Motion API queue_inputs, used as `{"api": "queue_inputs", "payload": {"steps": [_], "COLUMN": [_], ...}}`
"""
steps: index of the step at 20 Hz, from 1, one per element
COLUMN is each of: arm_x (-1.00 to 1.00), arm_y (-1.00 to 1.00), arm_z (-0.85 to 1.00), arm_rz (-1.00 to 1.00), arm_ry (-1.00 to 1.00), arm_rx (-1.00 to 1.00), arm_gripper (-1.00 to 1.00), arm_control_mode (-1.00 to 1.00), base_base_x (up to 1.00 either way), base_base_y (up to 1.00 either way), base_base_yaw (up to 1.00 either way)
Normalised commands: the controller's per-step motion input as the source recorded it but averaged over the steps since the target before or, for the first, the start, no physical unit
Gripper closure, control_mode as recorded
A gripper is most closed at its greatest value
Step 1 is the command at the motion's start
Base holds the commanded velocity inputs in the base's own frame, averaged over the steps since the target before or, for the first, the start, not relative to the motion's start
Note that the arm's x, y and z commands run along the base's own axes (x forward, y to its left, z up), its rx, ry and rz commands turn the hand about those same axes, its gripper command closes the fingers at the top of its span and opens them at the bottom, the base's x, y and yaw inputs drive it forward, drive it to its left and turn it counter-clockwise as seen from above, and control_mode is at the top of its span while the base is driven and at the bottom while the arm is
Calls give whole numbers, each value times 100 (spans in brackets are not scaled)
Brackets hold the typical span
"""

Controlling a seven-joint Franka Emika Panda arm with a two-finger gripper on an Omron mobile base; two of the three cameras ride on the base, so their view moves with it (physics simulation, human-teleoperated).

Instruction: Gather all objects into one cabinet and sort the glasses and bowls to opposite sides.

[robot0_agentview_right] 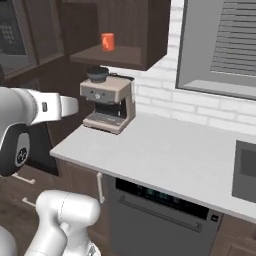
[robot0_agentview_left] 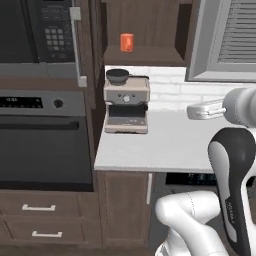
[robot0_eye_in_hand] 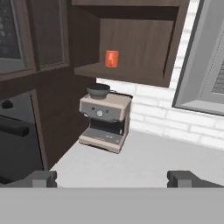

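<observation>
On cabinet (robot0_eye_in_hand: pixel 131 74) shelf: one orange mug (robot0_eye_in_hand: pixel 112 58), alone.

Mug (robot0_agentview_left: pixel 127 42) on the cabinet (robot0_agentview_left: pixel 145 56) floor, above the coffee machine (robot0_agentview_left: pixel 126 105). Bowl (robot0_agentview_left: pixel 117 75) atop that machine, at the counter's (robot0_agentview_left: pixel 165 145) left end, beside the oven (robot0_agentview_left: pixel 42 140). Window (robot0_agentview_left: pixel 230 40) right of cabinet.

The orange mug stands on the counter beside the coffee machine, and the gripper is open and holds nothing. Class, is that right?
Not quite. The orange mug stands on the open cabinet's shelf, above the coffee machine, not on the counter; the hand view shows this. The rest holds: the gripper is open and holds nothing.
</observation>
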Motion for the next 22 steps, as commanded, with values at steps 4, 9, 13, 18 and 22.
{"api": "queue_inputs", "payload": {"steps": [4, 9, 13, 18, 22], "arm_x": [0, 0, 0, 0, 0], "arm_y": [0, 0, 0, 0, 0], "arm_z": [0, 0, 0, 0, 0], "arm_rz": [0, 0, 0, 0, 0], "arm_ry": [0, 0, 0, 0, 0], "arm_rx": [0, 0, 0, 0, 0], "arm_gripper": [-100, -100, -100, -100, -100], "arm_control_mode": [100, 100, 100, 100, 100], "base_base_x": [39, 19, 40, 28, 42], "base_base_y": [28, 19, 16, 17, 22], "base_base_yaw": [-24, -3, -24, -10, -7]}}
